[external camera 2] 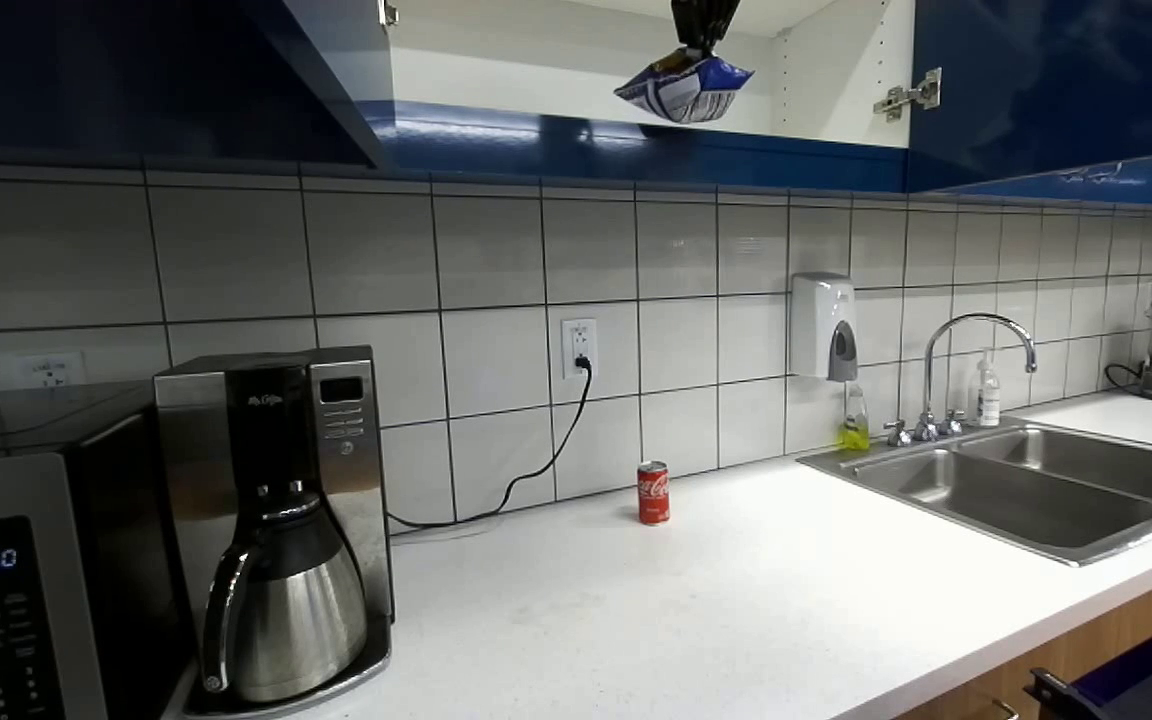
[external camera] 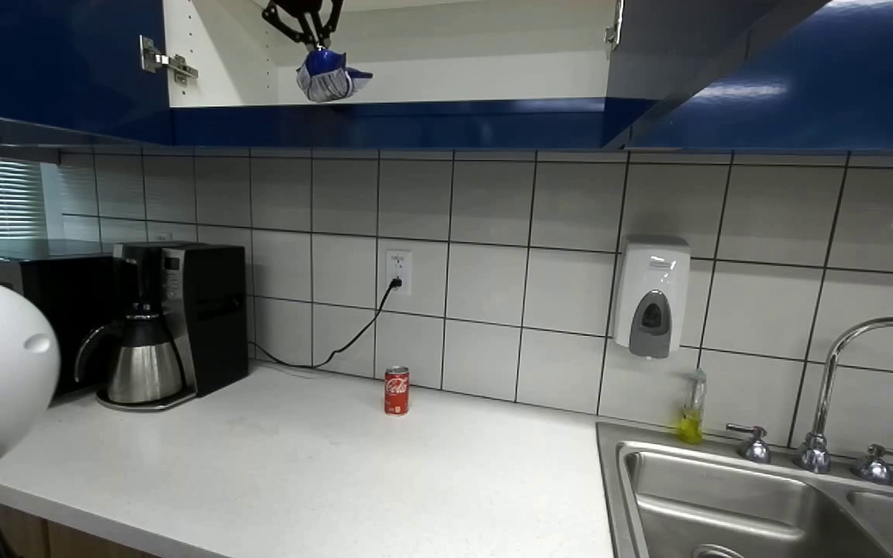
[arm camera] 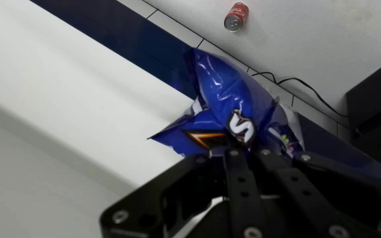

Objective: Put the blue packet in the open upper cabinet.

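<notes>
In an exterior view, the tool (external camera: 319, 46) points downward against the pale interior of the open upper cabinet (external camera: 415, 125), its fingers drawn nearly together and pinching the top of the blue packet (external camera: 328, 79). The packet hangs straight below the fingertips, touching them, and shows just above the cabinet's blue lower edge. Below the cabinet, a red can (external camera: 397, 391) stands upright on the white tabletop (external camera: 322, 488); below and to the right of the cabinet's opening, a soap dispenser (external camera: 653, 287) is fixed to the tiled wall (external camera: 485, 287). In an exterior view, the packet (external camera 2: 684, 95) hangs directly under the tool, seen against the cabinet's interior, and a coffee maker (external camera 2: 271, 425) stands below and to the left of the cabinet's opening. In the wrist view, the tool grips the packet (arm camera: 233, 89) right at its tips; the packet spreads out ahead of them, covering part of the cabinet's blue edge, with one corner against the pale interior. How far into the cabinet it reaches, I cannot tell.
</notes>
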Robot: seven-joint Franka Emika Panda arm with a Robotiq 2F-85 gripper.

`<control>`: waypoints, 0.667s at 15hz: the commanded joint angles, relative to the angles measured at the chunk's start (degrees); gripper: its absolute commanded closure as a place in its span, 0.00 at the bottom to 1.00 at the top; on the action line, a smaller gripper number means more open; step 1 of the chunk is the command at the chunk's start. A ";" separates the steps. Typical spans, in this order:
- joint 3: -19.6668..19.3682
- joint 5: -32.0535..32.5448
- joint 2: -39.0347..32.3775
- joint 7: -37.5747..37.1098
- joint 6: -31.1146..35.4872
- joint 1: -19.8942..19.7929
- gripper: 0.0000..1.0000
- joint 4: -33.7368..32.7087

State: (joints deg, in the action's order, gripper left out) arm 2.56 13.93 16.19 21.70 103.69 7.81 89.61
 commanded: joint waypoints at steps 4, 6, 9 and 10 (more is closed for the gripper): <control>-0.75 0.04 -2.88 2.67 0.19 -1.50 0.99 -4.40; -1.28 0.03 -3.84 2.99 0.34 -1.83 0.99 -5.24; -2.11 -0.11 -5.36 3.93 1.13 -2.38 0.99 -6.15; -2.32 -0.14 -5.87 4.25 1.47 -2.54 0.99 -6.42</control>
State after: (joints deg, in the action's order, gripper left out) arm 0.42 13.93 12.71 23.16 104.09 6.64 85.92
